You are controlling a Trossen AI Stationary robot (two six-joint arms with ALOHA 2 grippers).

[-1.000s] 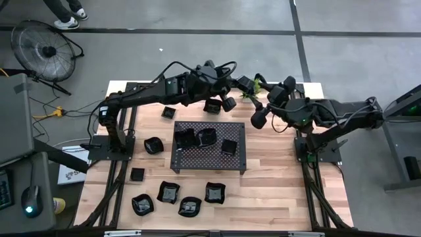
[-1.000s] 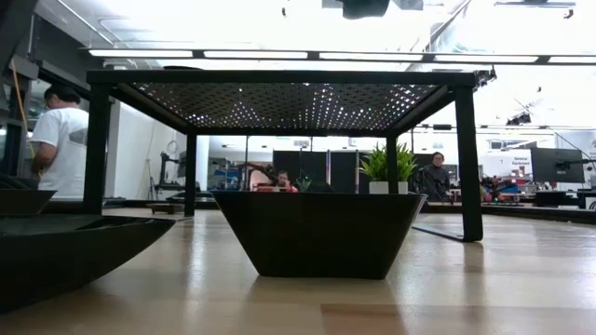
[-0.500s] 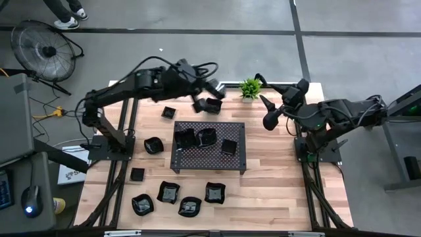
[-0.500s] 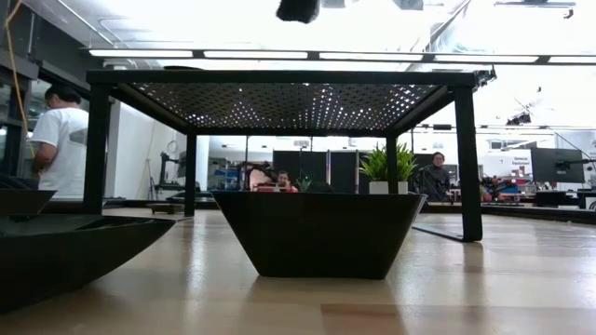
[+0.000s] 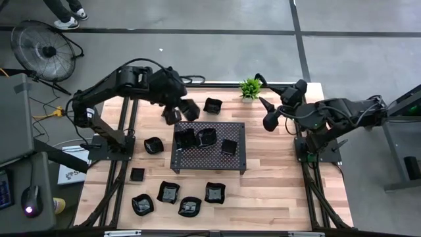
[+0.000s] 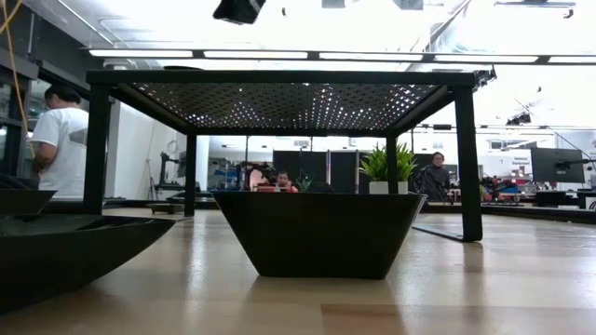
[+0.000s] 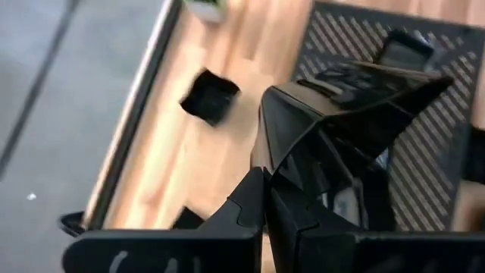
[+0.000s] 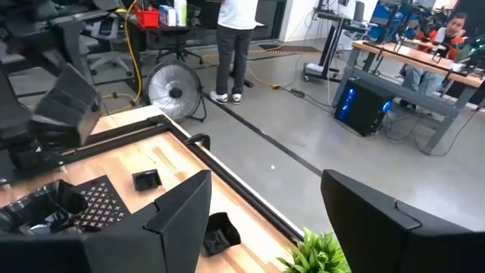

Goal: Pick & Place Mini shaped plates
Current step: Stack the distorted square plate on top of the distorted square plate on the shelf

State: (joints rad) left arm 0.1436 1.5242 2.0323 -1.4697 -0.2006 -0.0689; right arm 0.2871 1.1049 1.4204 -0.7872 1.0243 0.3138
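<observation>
The left gripper (image 5: 189,109) is pinching a plate (image 5: 191,110), apparently, between pressed fingers (image 7: 303,136), hovering at the tray's (image 5: 235,162) eleven o'clock corner. The right gripper (image 5: 265,112) is waiting at two o'clock, fingers spread.

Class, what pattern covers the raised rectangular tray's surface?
The tray is dark, with a grid of small perforations; clearest in the low view, looking up.

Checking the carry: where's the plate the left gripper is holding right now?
In the high view, the left gripper is shut on a mini plate above the table's far left, just off the perforated tray's far-left corner, between two loose plates.
</observation>
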